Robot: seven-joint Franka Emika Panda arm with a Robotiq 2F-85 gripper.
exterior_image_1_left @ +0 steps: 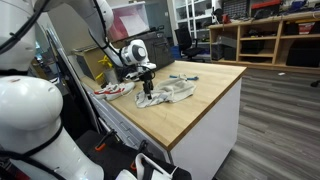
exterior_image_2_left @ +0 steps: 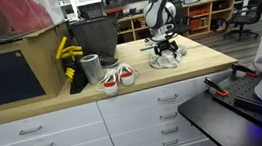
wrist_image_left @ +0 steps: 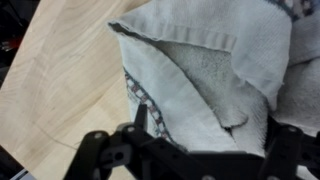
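Open countertop beyond crumpled towel, shoes and black bin crowding one end

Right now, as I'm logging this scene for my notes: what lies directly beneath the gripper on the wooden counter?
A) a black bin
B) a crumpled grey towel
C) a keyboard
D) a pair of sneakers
B: the open gripper is right above the towel, which fills the wrist view, while the sneakers sit apart, further along the counter.
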